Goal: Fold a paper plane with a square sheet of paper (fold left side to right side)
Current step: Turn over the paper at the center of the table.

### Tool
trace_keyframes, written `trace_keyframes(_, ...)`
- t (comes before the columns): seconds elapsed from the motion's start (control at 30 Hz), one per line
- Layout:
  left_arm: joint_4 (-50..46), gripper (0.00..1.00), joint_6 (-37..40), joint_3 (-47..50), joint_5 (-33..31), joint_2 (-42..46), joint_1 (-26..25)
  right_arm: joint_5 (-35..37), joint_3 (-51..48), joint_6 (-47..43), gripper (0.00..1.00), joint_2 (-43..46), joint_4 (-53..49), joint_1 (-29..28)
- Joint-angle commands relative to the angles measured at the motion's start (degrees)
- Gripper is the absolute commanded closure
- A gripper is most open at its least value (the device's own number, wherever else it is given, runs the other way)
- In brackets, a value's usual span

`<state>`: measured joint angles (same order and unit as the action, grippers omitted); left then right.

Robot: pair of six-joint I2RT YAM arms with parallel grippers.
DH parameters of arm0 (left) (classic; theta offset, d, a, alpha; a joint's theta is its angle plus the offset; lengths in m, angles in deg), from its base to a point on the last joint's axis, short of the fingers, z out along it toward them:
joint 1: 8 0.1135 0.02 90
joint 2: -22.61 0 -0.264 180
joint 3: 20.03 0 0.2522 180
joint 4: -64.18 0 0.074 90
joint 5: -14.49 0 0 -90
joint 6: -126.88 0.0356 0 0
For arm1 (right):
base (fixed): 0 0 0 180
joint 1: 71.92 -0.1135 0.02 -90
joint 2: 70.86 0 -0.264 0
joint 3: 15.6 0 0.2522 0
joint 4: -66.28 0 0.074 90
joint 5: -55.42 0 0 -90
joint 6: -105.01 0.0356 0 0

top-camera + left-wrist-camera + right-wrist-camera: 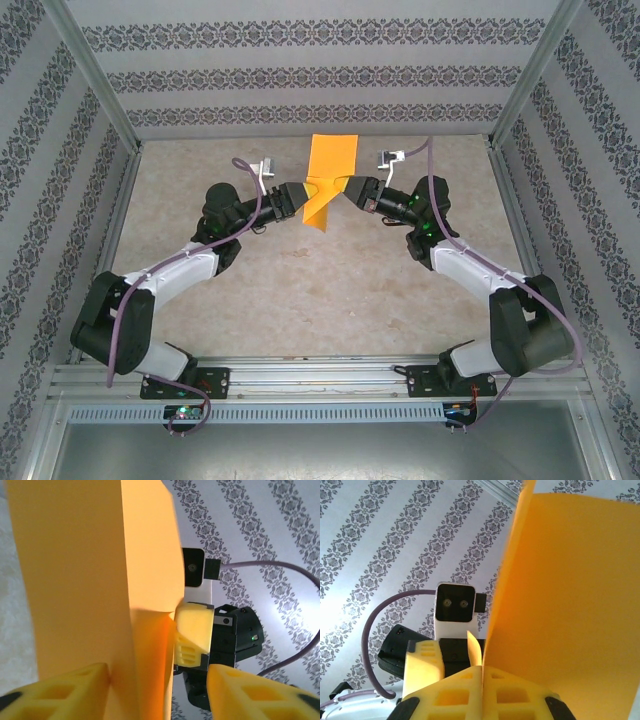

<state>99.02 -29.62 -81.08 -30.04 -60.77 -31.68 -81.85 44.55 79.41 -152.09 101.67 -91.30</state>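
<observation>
1. The left arm (190, 265) reaches in toward the far middle of the desk (300, 300). The left jaws are released. In the left wrist view, the paper's edge stands between the two yellow fingers (60, 692), close against one and well clear of the other, so nothing is pinched. They seem set around the edge so that closing would take the left side of the sheet.

2. The square sheet of paper (333, 160) is off the desk, held in the air between the two wrists. It stands roughly upright, with its upper part rising toward the back wall and a lower flap bent down to the left. Thin paper lying flat gives jaws no edge to get under, which is probably why it is kept aloft. It is not yet a finished plane.

3. The right arm (465, 265) comes in from the other side to meet it. The right jaws are clenched on the sheet: in the right wrist view the fingers (445, 700) press together and the orange paper rises from between them. This grip looks like part of a handover, holding the sheet up for the left jaws to take.
</observation>
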Motion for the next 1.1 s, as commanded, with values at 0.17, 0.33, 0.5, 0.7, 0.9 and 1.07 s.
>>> trace_keyframes(0.17,1.8,0.75,0.9,-1.8,0.3,0.0,-0.7,-0.4,-0.6,-0.4,0.85,0.8,2.9,0.5)
trace_keyframes(0.33,-4.1,0.9,3.7,-2.3,-0.1,1.7,-0.6,-0.3,-3.3,-3.6,0.73,4.1,-1.2,2.7)
trace_keyframes(0.5,-17.8,1.0,11.4,-3.6,-2.6,6.1,-0.6,1.4,-6.2,-10.5,0.59,9.9,-12.8,6.3)
trace_keyframes(0.7,-44.8,1.0,25.9,-8.8,-9.9,12.3,-0.8,10.4,-6.9,-25.2,0.38,19.5,-36.9,9.9)
trace_keyframes(0.9,-77.8,1.0,39.6,-19.4,-29.5,14.0,-5.0,29.0,-5.8,-37.9,0.14,26.4,-59.7,10.8)
trace_keyframes(1.07,-94.9,1.0,43.5,-26.5,-53.5,11.4,-15.9,39.1,-7.1,-39.1,0.02,28.6,-67.8,13.4)
